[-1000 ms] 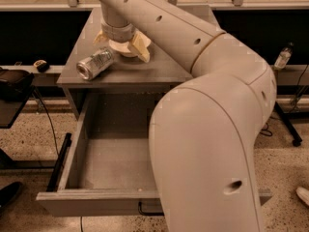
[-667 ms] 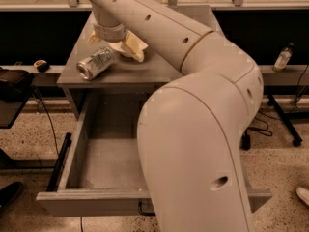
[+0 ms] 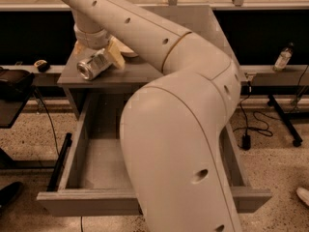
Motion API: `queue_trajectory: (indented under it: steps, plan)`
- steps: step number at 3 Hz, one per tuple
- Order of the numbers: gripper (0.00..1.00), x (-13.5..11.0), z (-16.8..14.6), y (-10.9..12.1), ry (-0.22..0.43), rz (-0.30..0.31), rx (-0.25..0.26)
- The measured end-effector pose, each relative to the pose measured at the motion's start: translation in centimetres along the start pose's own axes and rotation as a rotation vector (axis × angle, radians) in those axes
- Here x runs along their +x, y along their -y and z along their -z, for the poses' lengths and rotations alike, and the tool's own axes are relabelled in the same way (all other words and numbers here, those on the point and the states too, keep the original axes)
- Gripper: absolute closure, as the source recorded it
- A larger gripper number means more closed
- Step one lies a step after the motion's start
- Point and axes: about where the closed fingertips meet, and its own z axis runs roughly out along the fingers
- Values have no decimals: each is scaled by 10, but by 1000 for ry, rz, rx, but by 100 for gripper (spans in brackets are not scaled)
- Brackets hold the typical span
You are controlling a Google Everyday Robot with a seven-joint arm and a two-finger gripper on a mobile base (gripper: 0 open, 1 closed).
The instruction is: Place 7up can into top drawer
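Note:
The 7up can (image 3: 93, 65) lies on its side on the top of the grey cabinet (image 3: 140, 71), near the left edge, silvery with its end facing front-left. My gripper (image 3: 96, 54) hangs straight over it, with pale yellowish fingers (image 3: 116, 58) spread apart on either side of the can. The can rests on the cabinet top. The top drawer (image 3: 99, 166) is pulled fully out below, grey and empty. My large white arm covers its middle and right part, and the drawer's handle is hidden.
A white bowl rim (image 3: 129, 52) peeks out behind the arm on the cabinet top. A black stand (image 3: 13, 88) is at the left. A bottle (image 3: 282, 57) stands on the ledge at right, and cables (image 3: 246, 129) lie on the speckled floor.
My gripper has moved left along the cabinet top and now sits over the can, which has stayed in place. The drawer stays open.

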Motion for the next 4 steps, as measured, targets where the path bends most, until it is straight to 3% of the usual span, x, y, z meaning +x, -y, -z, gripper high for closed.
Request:
queue_trajectory:
  steps: [1,2,3,4]
  plan:
    - [39,-16,-6,11,80,13,81]
    - [62,-18,-3,13,91,15,96]
    - [86,-15,15,-3,74,-28,175]
    - [100,-21,83,-35,-13,-152,325]
